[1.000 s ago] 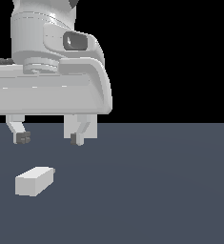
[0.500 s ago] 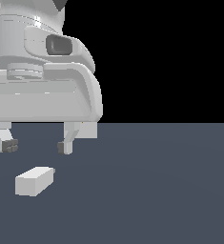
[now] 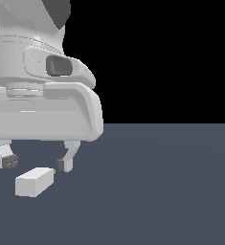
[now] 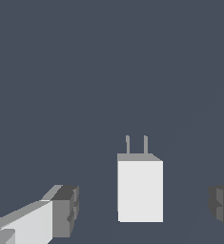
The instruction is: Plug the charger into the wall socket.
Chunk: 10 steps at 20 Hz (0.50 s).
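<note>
The charger (image 3: pixel 34 181) is a small off-white block lying on the dark floor at the exterior view's lower left. In the wrist view the charger (image 4: pixel 139 189) shows two thin prongs at one end. My gripper (image 3: pixel 36 163) is open and empty, hovering just above and behind the charger, with one finger (image 3: pixel 8 161) on each side. In the wrist view the gripper (image 4: pixel 144 209) has the block between its spread fingertips (image 4: pixel 66 209), not touching it. The wall socket is out of view.
The dark grey-blue floor (image 3: pixel 162 191) stretches to the exterior view's right. The arm's large white body (image 3: pixel 37 105) fills the exterior view's upper left.
My gripper has moved down and toward the exterior view's left, closing in over the charger. The charger has not moved. The fingers stay open.
</note>
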### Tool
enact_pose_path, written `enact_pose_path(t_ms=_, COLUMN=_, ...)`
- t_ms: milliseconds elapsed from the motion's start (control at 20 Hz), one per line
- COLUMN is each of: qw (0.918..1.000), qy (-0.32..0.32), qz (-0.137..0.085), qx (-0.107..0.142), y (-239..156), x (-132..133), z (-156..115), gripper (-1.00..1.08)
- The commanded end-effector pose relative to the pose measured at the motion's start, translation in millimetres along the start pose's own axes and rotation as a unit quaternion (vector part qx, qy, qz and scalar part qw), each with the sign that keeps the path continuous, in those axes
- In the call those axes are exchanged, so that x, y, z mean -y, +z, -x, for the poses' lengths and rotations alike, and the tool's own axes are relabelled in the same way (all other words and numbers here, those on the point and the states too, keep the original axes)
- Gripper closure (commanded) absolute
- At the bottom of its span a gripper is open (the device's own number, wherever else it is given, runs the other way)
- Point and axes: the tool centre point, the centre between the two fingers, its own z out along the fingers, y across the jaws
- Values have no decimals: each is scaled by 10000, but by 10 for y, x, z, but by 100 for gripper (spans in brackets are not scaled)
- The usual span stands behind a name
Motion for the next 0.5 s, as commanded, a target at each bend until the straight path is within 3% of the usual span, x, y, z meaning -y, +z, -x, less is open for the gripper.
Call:
enact_pose_path(t_ms=0, qw=10000, qy=2, qz=2, qx=1, y=114, x=-1, z=9, gripper=-92)
enact_pose_path(t_ms=400, qw=10000, qy=5, qz=3, qx=0, y=270, x=3, z=10, gripper=-92)
enact_pose_path(t_ms=450, qw=10000, qy=5, qz=3, qx=0, y=270, x=3, z=10, gripper=108)
